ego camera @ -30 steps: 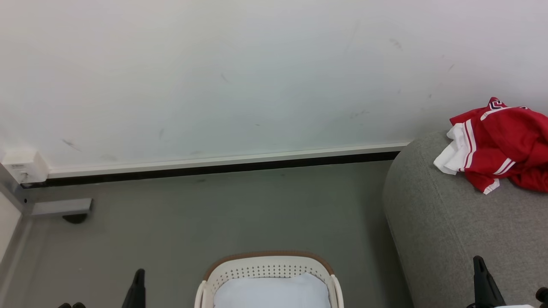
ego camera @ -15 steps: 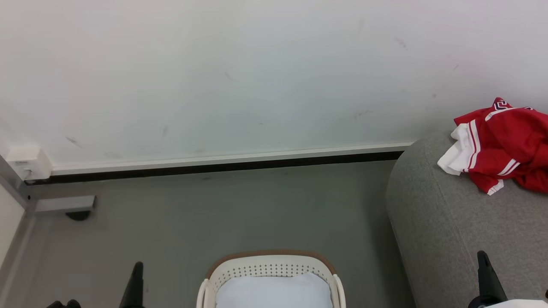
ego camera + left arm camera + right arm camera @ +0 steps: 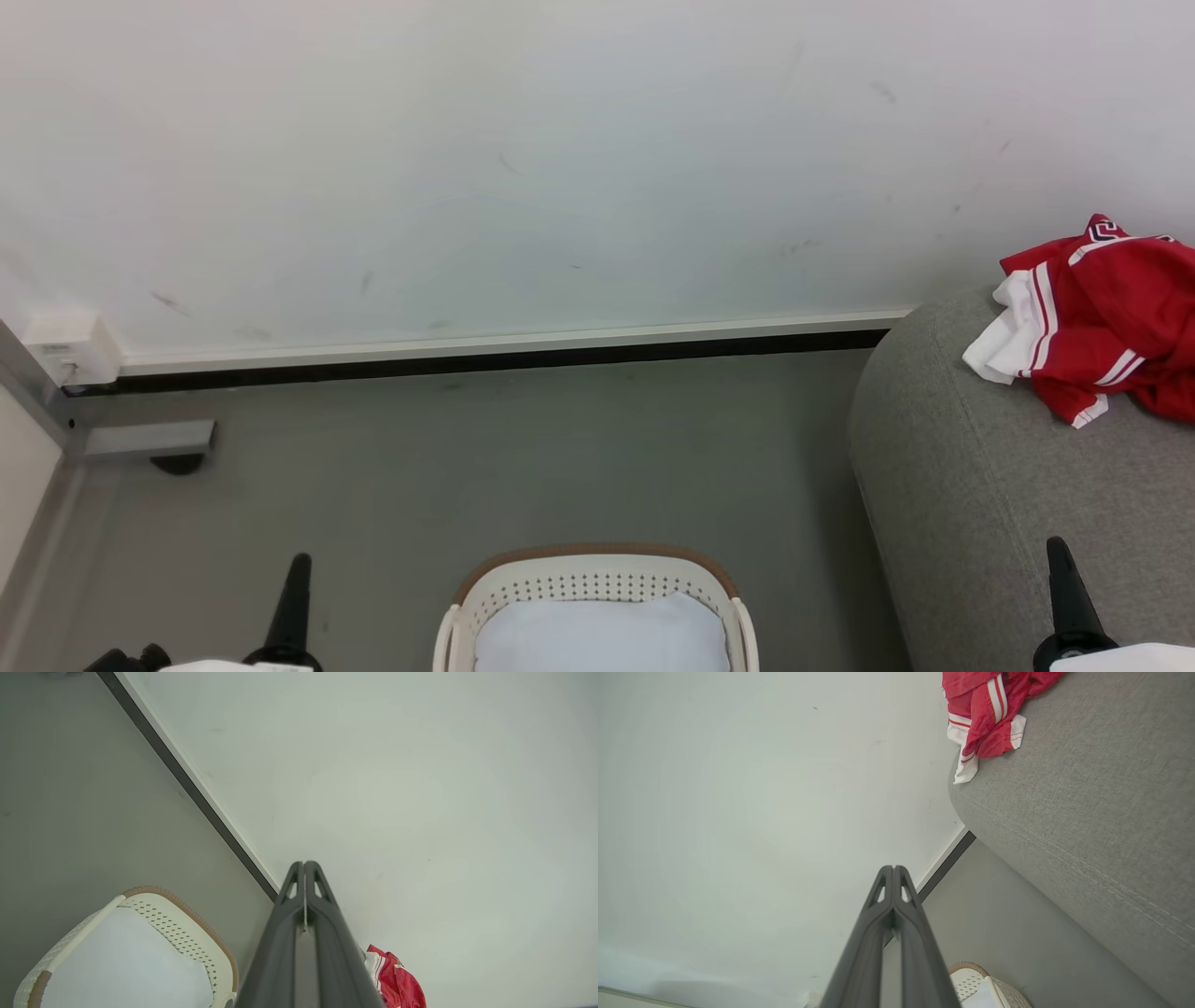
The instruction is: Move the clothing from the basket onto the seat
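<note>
A: Head view: red jersey (image 3: 1111, 317) lies on the sofa (image 3: 980, 504), right edge of frame, near its rounded end. Basket (image 3: 597, 583) at bottom centre, with a pale cloth (image 3: 597, 635) in it.
B: Risk?
A: White hem sits right at the curve; a nudge could slide it onto the floor (image 3: 523, 448). The pale cloth could get grabbed by mistake.
B: Holding anything?
A: Left wrist view: left pincer (image 3: 304, 865) fully closed, empty. Right wrist view: right pincer (image 3: 893, 870) same, clear of the sofa.

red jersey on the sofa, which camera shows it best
Head view: the red jersey lies crumpled on the grey sofa, stripes and lettering clear, cropped at the right. The right wrist view catches a striped part; the left wrist view, a small scrap.
</note>
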Controlling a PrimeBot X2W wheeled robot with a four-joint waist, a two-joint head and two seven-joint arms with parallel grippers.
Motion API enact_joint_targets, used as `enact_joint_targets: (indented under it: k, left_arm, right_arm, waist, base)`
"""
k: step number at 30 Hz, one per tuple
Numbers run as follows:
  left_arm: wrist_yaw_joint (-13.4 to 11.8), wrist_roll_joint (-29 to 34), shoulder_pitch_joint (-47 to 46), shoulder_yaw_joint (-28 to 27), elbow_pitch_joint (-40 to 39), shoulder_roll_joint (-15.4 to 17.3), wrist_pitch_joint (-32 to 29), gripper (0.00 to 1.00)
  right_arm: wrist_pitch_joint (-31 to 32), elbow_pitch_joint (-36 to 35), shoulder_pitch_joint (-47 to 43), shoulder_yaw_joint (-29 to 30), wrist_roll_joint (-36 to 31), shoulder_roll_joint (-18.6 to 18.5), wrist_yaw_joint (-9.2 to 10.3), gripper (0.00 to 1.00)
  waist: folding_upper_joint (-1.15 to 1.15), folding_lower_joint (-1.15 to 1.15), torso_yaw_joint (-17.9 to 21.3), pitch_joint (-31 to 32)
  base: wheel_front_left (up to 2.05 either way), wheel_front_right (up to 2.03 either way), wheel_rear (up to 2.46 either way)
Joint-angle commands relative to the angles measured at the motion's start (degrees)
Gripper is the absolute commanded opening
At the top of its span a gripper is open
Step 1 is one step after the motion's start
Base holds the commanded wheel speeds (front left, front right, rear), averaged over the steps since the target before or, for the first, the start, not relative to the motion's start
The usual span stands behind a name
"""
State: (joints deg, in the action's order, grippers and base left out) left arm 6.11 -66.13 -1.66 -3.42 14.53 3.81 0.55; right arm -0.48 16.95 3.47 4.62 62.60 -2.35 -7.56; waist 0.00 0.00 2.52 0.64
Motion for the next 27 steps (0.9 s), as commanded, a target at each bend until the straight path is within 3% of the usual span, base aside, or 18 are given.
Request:
enact_joint_targets:
  k: [1, 27]
  left_arm:
    - [0.44, -1.78, -1.18, -0.46, -0.57, 0.09, -0.47, 0.00]
    - [0.99, -14.44, -3.19, -1.93, -0.57, -0.42, -4.05, 0.00]
  right_arm:
    - [0.48, -0.76, 1.40, 0.37, 1.93, -0.61, 0.08, 0.00]
    - [4.02, -1.99, 2.33, 1.22, 16.45, -0.69, 0.10, 0.00]
  waist:
    - [0.00, 0.00, -0.08, -0.03]
    - [0.00, 0.00, -1.20, -0.39]
  base:
    - [0.00, 0.00, 0.00]
    - [0.00, 0.00, 0.00]
